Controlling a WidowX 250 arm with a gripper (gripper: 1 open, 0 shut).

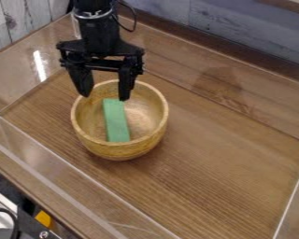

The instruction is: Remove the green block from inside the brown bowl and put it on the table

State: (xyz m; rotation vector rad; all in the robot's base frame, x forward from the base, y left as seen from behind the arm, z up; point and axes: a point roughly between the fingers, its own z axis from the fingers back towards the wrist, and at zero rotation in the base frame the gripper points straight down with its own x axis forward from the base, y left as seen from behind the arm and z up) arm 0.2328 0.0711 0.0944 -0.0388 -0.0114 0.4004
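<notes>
No text, label, brand, number or sign can be read anywhere here.

A dark wood-grain table [227, 149] is seen, edged by clear acrylic walls [64, 191] — and only one thing is set directly upon it: the brown bowl [120, 119], placed left of the middle.
</notes>
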